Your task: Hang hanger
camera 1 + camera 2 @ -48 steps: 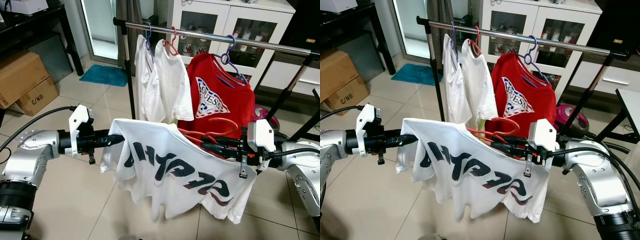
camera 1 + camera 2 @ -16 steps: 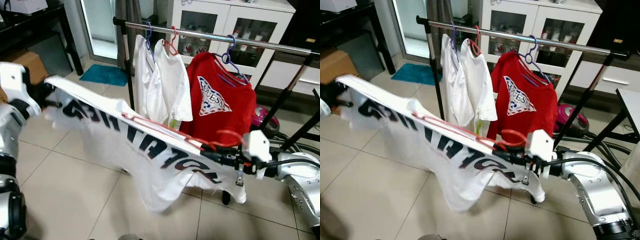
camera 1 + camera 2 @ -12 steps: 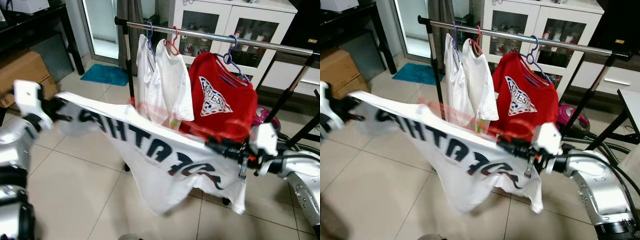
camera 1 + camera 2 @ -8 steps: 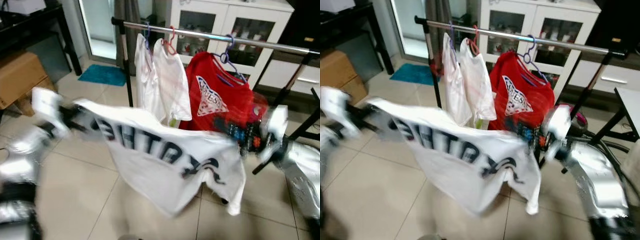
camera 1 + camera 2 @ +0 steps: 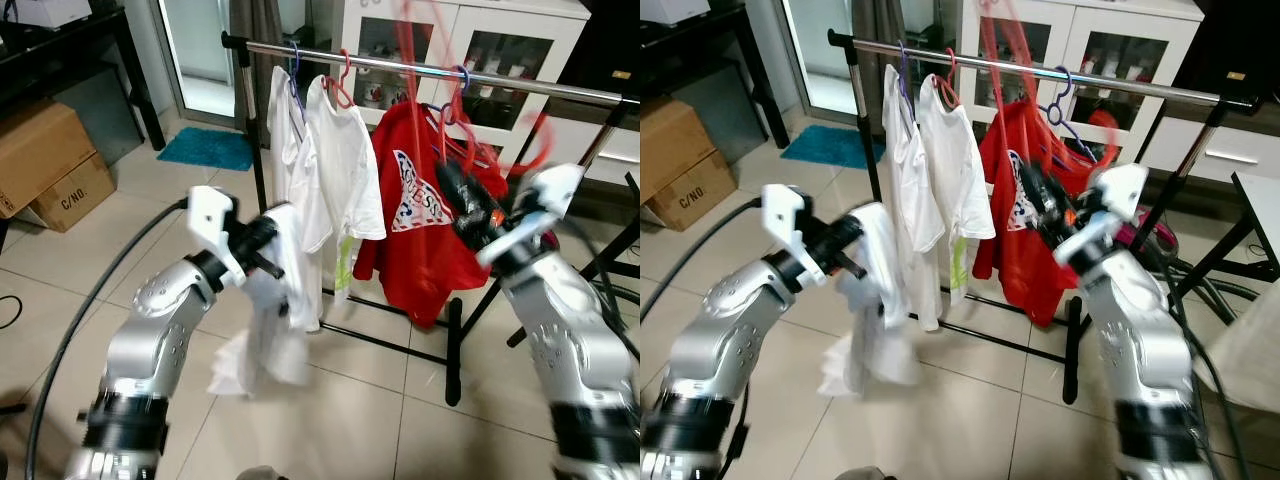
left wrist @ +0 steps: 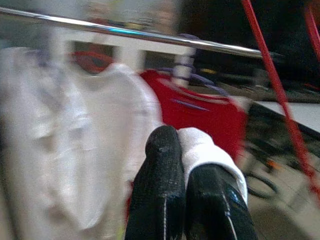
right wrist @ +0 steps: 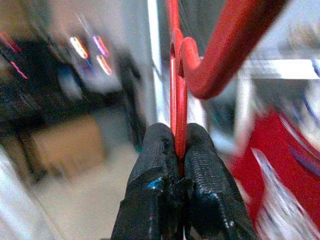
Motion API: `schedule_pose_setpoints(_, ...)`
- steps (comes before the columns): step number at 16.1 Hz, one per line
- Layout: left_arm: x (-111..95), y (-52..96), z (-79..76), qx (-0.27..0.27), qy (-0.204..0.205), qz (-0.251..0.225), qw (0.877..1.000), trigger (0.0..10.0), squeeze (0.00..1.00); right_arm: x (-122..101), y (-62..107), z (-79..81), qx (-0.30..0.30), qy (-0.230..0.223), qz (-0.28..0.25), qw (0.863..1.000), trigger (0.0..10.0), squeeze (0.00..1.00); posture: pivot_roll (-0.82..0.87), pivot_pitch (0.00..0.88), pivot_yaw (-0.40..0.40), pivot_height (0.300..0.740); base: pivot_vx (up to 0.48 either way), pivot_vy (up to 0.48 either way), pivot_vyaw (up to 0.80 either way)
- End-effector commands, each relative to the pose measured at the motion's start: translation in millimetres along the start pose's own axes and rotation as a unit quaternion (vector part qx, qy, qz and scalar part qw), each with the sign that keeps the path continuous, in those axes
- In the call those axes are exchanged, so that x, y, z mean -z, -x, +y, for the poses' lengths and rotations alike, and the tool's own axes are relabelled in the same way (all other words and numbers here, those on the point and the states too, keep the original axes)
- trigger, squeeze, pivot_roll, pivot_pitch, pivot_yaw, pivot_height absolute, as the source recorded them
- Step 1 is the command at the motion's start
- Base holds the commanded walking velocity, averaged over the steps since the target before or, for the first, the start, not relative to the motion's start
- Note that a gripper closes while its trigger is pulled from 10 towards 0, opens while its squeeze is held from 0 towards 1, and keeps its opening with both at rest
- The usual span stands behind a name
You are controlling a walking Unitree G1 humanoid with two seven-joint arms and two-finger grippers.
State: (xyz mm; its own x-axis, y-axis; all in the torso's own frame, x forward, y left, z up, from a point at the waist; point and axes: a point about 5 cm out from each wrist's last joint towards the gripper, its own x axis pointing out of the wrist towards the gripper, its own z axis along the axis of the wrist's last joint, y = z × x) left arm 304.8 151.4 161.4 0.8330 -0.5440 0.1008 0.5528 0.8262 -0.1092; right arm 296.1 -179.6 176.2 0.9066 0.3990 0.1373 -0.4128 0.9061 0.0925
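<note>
Right gripper clamped on thin, light, stiff hanger, likely to pivot if held off-centre; left gripper pinches limp, drooping shirt.

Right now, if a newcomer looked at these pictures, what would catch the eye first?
Probably the red hanger, pinched between the right gripper fingers and raised toward the clothes rail. Next, the white T-shirt drooping from the left gripper beside the rack, and the red T-shirt already hanging on the rail.
</note>
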Motion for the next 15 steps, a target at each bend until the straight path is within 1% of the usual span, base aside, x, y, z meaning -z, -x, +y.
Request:
schedule_pose_setpoints(1, -6.4, 2.3, 2.4, -0.033, -0.008, -0.004, 0.999, 0.0, 0.0, 10.0, 4.9, 1.3, 0.022, 0.011, 0.04, 0.999, 10.0, 0.0, 0.12, 0.0, 0.034, 0.74, 0.0, 0.0, 0.0)
schedule_pose_setpoints(2, -6.6, 5.5, -0.6, -0.059, -0.021, 0.001, 0.998, 0.0, 0.0, 16.0, 16.4, 6.1, 0.043, -0.017, 0.037, 0.998, 10.0, 0.0, 0.12, 0.0, 0.032, 0.74, 0.0, 0.0, -0.79)
schedule_pose_setpoints(3, -4.6, 8.1, -2.6, -0.087, -0.033, 0.011, 0.996, 10.0, 0.0, 18.7, 24.9, 9.8, 0.059, -0.017, 0.033, 0.998, 10.0, 0.0, 0.12, 0.0, 0.03, 0.74, 0.0, 0.0, -0.8)
schedule_pose_setpoints(4, 5.3, 9.4, -3.1, -0.125, -0.015, 0.056, 0.99, 10.0, 0.0, 23.3, 34.6, 15.1, 0.079, -0.018, 0.041, 0.996, 10.0, 0.0, 0.11, 0.0, 0.033, 0.74, 0.0, 0.0, -0.8)
schedule_pose_setpoints(5, 12.3, 9.1, -8.9, -0.135, 0.021, 0.067, 0.988, 10.0, 0.0, 27.7, 45.5, 19.4, 0.113, -0.016, 0.048, 0.992, 10.0, 0.0, 0.11, 0.0, 0.034, 0.74, 0.0, 0.0, -0.8)
schedule_pose_setpoints(6, 14.0, 10.1, -14.8, -0.142, 0.039, 0.055, 0.988, 10.0, 0.0, 29.9, 53.7, 20.4, 0.147, -0.01, 0.056, 0.987, 10.0, 0.0, 0.1, 0.0, 0.042, 0.74, 0.0, 0.0, -0.8)
schedule_pose_setpoints(7, 15.6, 11.4, -18.7, -0.15, 0.035, 0.05, 0.987, 10.0, 0.0, 29.7, 58.3, 21.7, 0.165, -0.02, 0.054, 0.985, 10.0, 0.0, 0.1, 0.0, 0.048, 0.74, 0.0, 0.0, -0.8)
schedule_pose_setpoints(8, 13.9, 11.5, -21.4, -0.164, 0.02, 0.024, 0.986, 10.0, 0.0, 28.2, 61.7, 22.4, 0.174, -0.017, 0.053, 0.983, 10.0, 0.0, 0.1, 0.0, 0.053, 0.74, 0.0, 0.0, -0.8)
schedule_pose_setpoints(9, 12.5, 11.4, -21.9, -0.172, 0.013, 0.009, 0.985, 10.0, 0.0, 27.6, 62.7, 22.3, 0.177, -0.014, 0.053, 0.983, 10.0, 0.0, 0.1, 0.0, 0.053, 0.74, 0.0, 0.0, -0.8)
schedule_pose_setpoints(10, 12.8, 10.7, -21.7, -0.211, 0.021, -0.005, 0.977, 10.0, 0.0, 27.0, 64.4, 22.7, 0.186, -0.018, 0.054, 0.981, 10.0, 0.0, 0.09, 0.0, 0.058, 0.74, 0.0, 0.0, -0.8)
schedule_pose_setpoints(11, 13.4, 9.5, -24.1, -0.218, 0.041, -0.011, 0.975, 10.0, 0.0, 27.1, 65.1, 24.0, 0.189, -0.019, 0.056, 0.98, 10.0, 0.0, 0.09, 0.0, 0.059, 0.74, 0.0, 0.0, -0.8)
schedule_pose_setpoints(12, 14.5, 9.8, -24.3, -0.229, 0.022, -0.005, 0.973, 10.0, 0.0, 27.5, 65.2, 25.9, 0.191, -0.02, 0.057, 0.98, 10.0, 0.0, 0.09, 0.0, 0.057, 0.74, 0.0, 0.0, -0.8)
schedule_pose_setpoints(13, 15.3, 10.1, -24.0, -0.235, 0.013, -0.001, 0.972, 10.0, 0.0, 27.6, 65.2, 26.6, 0.192, -0.021, 0.058, 0.979, 10.0, 0.0, 0.09, 0.0, 0.057, 0.74, 0.0, 0.0, -0.8)
schedule_pose_setpoints(14, 17.8, 11.0, -22.8, -0.232, -0.013, 0.012, 0.973, 10.0, 0.0, 28.2, 64.9, 28.4, 0.19, -0.022, 0.06, 0.98, 10.0, 0.0, 0.1, 0.0, 0.055, 0.74, 0.0, 0.0, -0.8)
schedule_pose_setpoints(15, 20.9, 11.7, -26.8, -0.15, -0.034, 0.041, 0.987, 10.0, 0.0, 28.8, 63.5, 30.2, 0.185, -0.019, 0.065, 0.98, 10.0, 0.0, 0.09, 0.0, 0.053, 0.74, 0.0, 0.0, -0.8)
